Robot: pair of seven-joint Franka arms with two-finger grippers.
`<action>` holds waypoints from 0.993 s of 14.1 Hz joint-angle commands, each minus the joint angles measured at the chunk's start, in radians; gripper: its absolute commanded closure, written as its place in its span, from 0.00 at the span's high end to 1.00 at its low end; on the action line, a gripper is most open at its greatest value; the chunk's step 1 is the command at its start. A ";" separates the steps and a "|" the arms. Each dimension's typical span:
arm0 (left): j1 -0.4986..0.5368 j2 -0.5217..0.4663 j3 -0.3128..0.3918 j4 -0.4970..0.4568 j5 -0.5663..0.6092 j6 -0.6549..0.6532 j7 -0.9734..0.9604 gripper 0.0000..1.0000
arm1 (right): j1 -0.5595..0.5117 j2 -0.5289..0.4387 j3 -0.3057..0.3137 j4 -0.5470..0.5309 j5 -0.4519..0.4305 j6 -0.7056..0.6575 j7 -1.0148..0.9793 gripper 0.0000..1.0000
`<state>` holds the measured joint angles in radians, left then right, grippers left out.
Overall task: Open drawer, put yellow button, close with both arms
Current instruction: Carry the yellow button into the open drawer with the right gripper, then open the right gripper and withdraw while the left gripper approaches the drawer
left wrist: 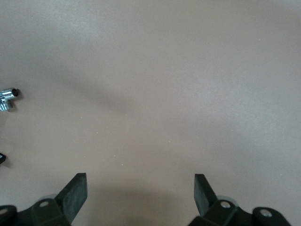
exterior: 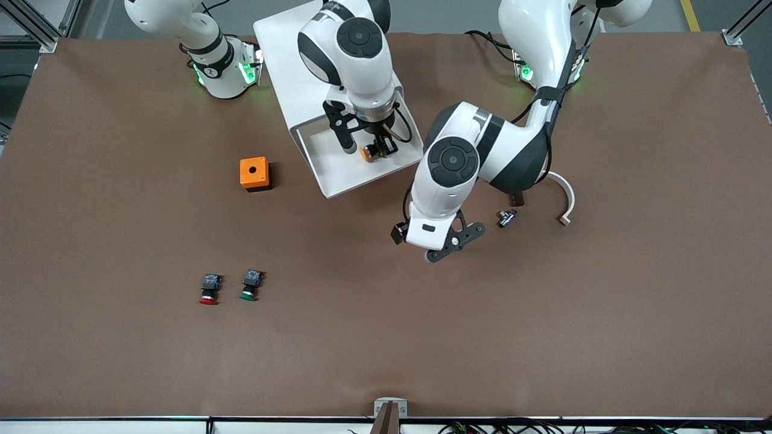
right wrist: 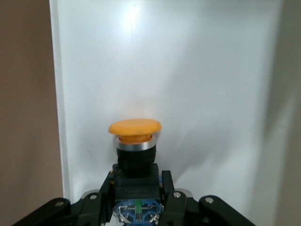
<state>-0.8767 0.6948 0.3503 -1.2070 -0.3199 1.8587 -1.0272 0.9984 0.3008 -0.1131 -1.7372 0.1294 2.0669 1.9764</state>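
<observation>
Letting go of the button [right wrist: 135,136], the right gripper [exterior: 379,148] hangs over the pulled-out drawer [exterior: 344,172]. Left gripper [left wrist: 140,192], fingers spread wide and empty, hovers above bare table [exterior: 543,313] mid-worktop.

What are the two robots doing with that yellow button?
The right hand is opening to let go of the yellow button over the drawer, which is pulled out of the white cabinet. The button is not put down yet. The left hand is open with nothing in it and waits over bare table near a small metal part. The red button, green button and orange box lie untouched.
</observation>
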 commanded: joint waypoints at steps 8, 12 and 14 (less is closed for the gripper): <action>-0.027 -0.032 0.004 -0.051 0.027 -0.004 -0.017 1.00 | -0.139 -0.029 -0.020 0.131 -0.016 -0.213 -0.369 1.00; -0.067 -0.060 0.004 -0.106 0.027 0.002 -0.019 1.00 | -0.325 -0.051 -0.023 0.229 -0.007 -0.427 -0.828 1.00; -0.097 -0.064 0.006 -0.121 0.028 0.005 -0.021 1.00 | -0.441 -0.087 -0.022 0.246 -0.007 -0.488 -1.058 1.00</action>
<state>-0.9361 0.6799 0.3496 -1.2679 -0.3198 1.8581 -1.0276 0.6572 0.2488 -0.1557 -1.5098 0.1223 1.6379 1.1046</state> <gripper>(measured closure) 0.000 0.000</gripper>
